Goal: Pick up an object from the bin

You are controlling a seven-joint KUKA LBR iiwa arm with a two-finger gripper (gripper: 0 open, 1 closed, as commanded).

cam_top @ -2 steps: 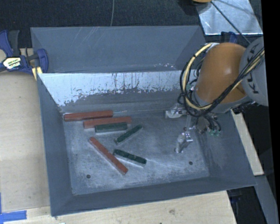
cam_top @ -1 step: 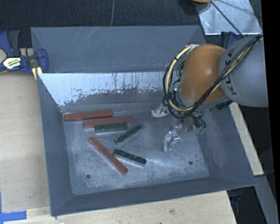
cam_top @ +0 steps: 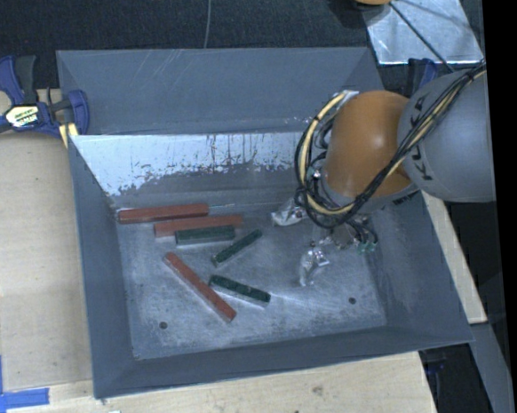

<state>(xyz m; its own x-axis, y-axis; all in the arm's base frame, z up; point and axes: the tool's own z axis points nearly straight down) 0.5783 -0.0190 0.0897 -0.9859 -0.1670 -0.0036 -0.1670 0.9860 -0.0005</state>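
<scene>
1. Moderate overhead light. The backdrop (cam_top: 181,16) at 12 o'clock is near black.
2. On the bin (cam_top: 100,285), the far wall (cam_top: 192,153) at 12 o'clock catches a pale bright band. The side and near walls are a flat, darker grey.
3. The floor (cam_top: 276,316) has a patchy pale sheen at centre.
4. At 3 o'clock the orange cover (cam_top: 361,148) has a soft highlight, with shade beneath it.
5. Metal on the gripper (cam_top: 315,263) glints.
6. At 1 o'clock the silvery sheet (cam_top: 426,19) glares white.
</scene>
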